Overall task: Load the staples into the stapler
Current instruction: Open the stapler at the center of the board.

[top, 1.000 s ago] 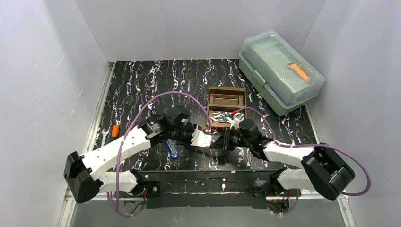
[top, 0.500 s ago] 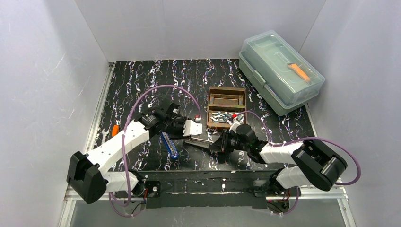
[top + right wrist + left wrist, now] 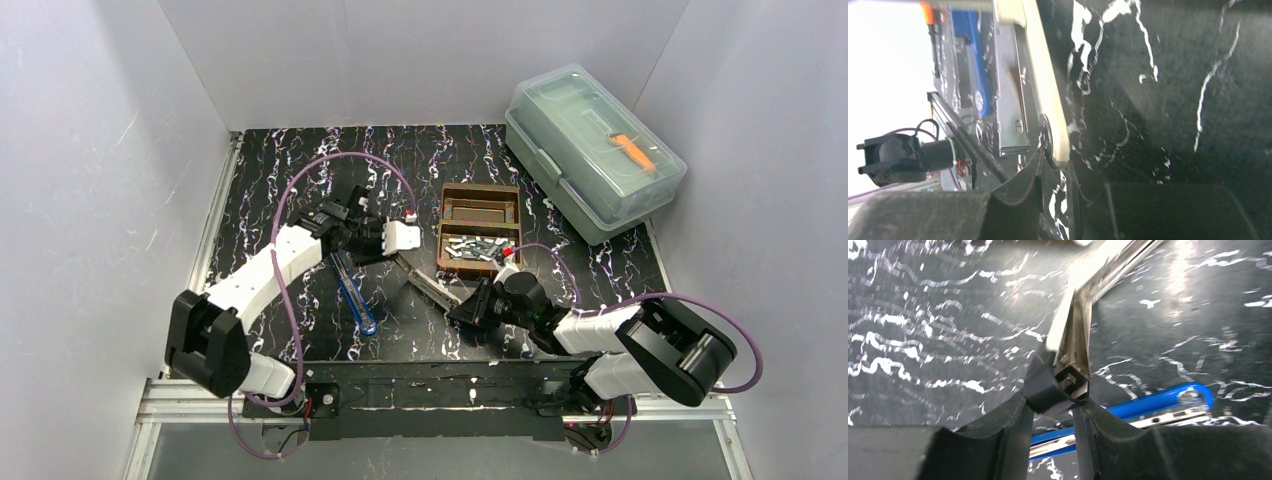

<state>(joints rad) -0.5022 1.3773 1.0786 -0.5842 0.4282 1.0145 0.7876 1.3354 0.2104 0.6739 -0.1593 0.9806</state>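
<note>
Pinching one end each, the left gripper (image 3: 398,256) and the right gripper (image 3: 462,308) shared a single opened stapler, which stretched between them low over the table (image 3: 300,170). In the left wrist view the left gripper (image 3: 1055,400) was pressed onto the stapler's (image 3: 1073,335) open channel end. In the right wrist view the right gripper (image 3: 1053,170) was closed thinly on the cream edge of the other end (image 3: 1040,90). Gripping both ends probably served to steady the stapler and keep its channel accessible for a strip, though no strip was in either gripper yet.

The blue stapler body (image 3: 355,295) lay flat on the table just beside the left gripper, on its outer side, and nothing held it. The staples (image 3: 475,247) sat loose in the nearer compartment of the tray (image 3: 480,188), just beyond the right gripper and near the left gripper's inner side.

Counted: two grippers, one opened stapler, one blue body and one tray with two compartments. The staples were many but too small to number. Well beyond the right gripper stood one clear box (image 3: 560,150) with one orange tool (image 3: 632,150) inside.
</note>
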